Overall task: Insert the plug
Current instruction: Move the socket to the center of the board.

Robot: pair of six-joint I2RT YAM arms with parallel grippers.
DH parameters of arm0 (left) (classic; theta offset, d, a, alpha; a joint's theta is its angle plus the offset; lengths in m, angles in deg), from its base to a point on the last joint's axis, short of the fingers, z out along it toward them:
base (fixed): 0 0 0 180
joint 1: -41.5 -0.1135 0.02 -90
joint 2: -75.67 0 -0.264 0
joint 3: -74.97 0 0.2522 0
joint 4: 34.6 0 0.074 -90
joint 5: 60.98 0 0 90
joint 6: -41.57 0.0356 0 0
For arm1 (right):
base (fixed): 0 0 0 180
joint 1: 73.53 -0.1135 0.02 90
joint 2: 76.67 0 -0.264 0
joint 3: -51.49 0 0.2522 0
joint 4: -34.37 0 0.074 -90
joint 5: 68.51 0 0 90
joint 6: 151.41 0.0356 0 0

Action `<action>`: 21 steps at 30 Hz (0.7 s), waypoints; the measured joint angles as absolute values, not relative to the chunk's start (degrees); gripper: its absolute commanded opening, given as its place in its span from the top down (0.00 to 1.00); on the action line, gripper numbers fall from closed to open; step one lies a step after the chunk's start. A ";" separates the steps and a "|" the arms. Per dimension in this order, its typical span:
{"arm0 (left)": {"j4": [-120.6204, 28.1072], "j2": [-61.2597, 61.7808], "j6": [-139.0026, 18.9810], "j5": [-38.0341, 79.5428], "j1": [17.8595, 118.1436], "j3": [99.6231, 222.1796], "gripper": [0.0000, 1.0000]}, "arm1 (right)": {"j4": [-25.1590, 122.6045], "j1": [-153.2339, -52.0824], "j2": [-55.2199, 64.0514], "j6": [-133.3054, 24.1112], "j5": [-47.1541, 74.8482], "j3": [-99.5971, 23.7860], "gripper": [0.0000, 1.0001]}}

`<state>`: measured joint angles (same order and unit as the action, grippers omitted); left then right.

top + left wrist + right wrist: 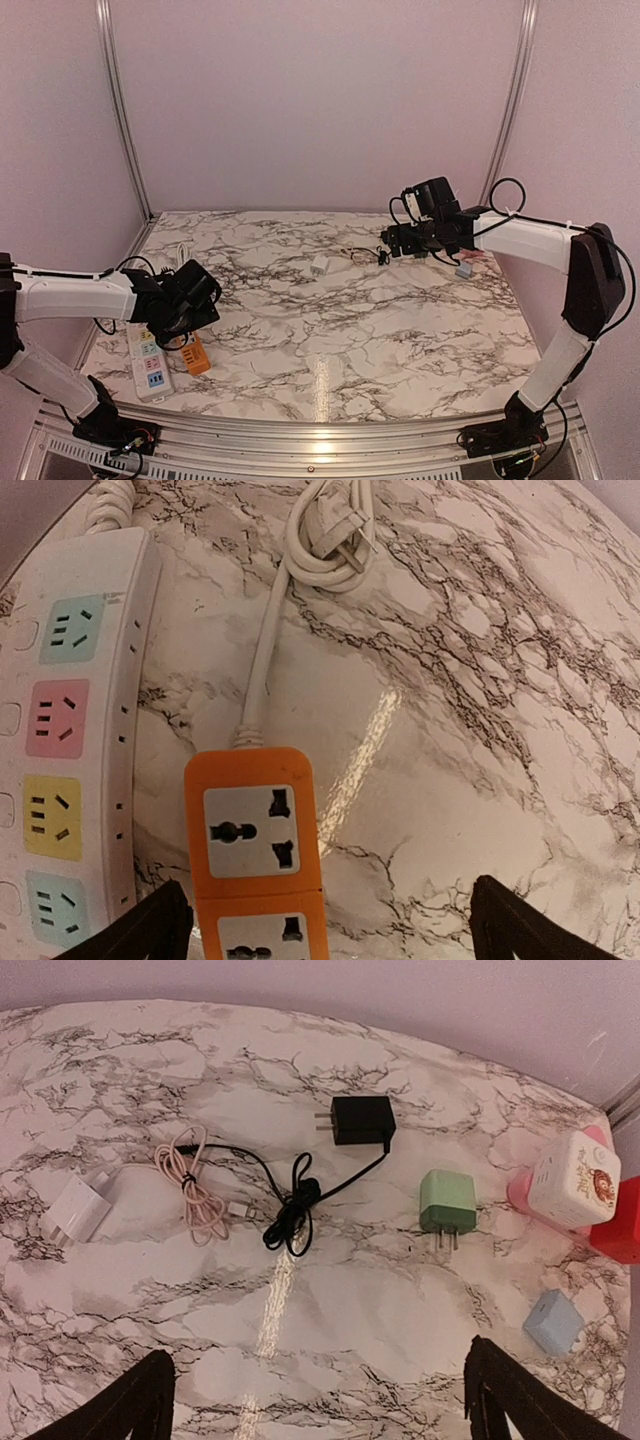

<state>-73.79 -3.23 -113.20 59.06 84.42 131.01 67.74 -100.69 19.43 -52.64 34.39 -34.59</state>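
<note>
My left pincer (330, 925) is spread wide, empty, over the orange plastic socket strip (258, 830), with the long white power strip (85, 730) just beside it on the marble worktop (480, 730). My right pincer (320, 1390), spread too, hovers above the black square plug adapter (362, 1120) lying flat, a small green plug (447, 1202) nearby.

In the top view the left arm (70, 295) is bending up from its base at the lower left and holding its white forearm nearly level, pointing right. The left gripper (195, 300) is tilting downward at the middle left of the frame. The right arm (560, 300) is rising from the lower right, folding at the elbow near the right edge and holding its forearm out leftward. The right gripper (392, 243) is hanging right of centre. In the wrist views the left fingers (150, 930) and the right fingers (130, 1400) are showing at the bottom corners, spread wide apart.
</note>
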 measured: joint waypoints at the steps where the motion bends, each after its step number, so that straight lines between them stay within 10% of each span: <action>1: -74.16 -3.90 -113.62 59.01 84.44 131.01 0.01 | 67.63 -100.69 19.43 -52.64 34.31 -34.52 0.06; 21: -73.99 -10.55 -114.43 57.13 84.90 131.15 0.17 | 66.96 -100.69 19.43 -52.29 32.71 -33.06 0.09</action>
<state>-73.99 -10.55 -114.43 57.13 84.90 131.15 66.96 -100.69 19.43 -52.29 32.71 -33.06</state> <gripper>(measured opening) 0.849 0.910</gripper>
